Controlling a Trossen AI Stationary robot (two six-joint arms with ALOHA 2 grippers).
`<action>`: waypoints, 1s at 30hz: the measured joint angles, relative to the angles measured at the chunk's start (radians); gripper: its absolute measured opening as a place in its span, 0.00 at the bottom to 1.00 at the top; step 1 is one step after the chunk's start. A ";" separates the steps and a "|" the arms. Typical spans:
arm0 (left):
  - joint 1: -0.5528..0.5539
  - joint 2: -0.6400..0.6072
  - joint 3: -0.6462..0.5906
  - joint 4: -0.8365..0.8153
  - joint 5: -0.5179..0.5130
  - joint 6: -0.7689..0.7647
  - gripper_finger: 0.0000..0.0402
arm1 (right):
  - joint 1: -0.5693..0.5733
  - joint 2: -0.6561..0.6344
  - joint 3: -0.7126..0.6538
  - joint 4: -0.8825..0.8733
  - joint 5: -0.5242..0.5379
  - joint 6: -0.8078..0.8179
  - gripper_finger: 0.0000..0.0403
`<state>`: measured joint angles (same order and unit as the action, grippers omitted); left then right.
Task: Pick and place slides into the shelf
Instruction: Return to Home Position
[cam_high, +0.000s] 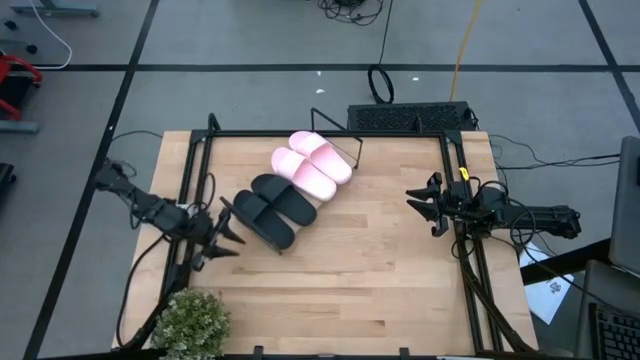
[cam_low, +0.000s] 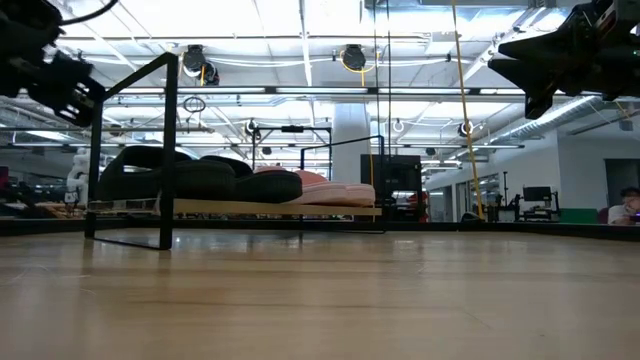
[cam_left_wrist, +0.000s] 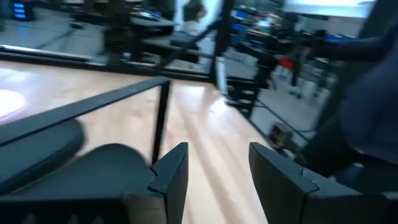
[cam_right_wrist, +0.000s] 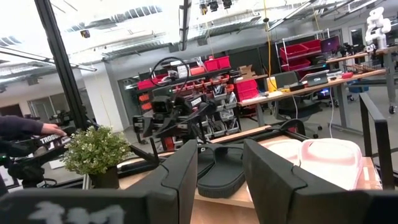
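Note:
The shelf (cam_high: 338, 128) stands slanted on the table's far-left part, and its light board (cam_low: 250, 208) shows in the low view. A black pair of slides (cam_high: 270, 208) and a pink pair of slides (cam_high: 312, 165) lie side by side on it, soles down. My left gripper (cam_high: 228, 228) is open and empty just off the near-left end of the black slides (cam_left_wrist: 93, 171), above the table. My right gripper (cam_high: 425, 205) is open and empty at the table's right side, facing the shelf; its wrist view shows a black slide (cam_right_wrist: 221, 171) and a pink slide (cam_right_wrist: 329, 155).
A small potted plant (cam_high: 190, 322) stands at the table's near-left corner. Black frame rails (cam_high: 462, 250) run along the table's left and right sides. Bare wood (cam_high: 370, 260) lies between the shelf and my right gripper. A person's sleeve and hand (cam_right_wrist: 25, 127) show beyond the table.

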<state>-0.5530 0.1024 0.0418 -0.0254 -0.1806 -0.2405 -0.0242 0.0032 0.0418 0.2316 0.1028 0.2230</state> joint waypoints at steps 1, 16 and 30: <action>0.023 0.000 0.000 0.000 0.000 0.000 0.41 | 0.000 0.000 0.000 0.000 0.000 0.000 0.30; -0.116 -0.098 0.000 0.034 0.002 0.002 0.41 | 0.000 0.000 0.000 0.000 0.000 0.000 0.30; -0.128 -0.096 0.000 0.028 0.004 0.000 0.41 | 0.000 0.000 0.000 0.003 0.000 0.000 0.30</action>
<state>-0.6815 0.0063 0.0418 0.0025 -0.1768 -0.2401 -0.0245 0.0032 0.0418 0.2344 0.1032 0.2231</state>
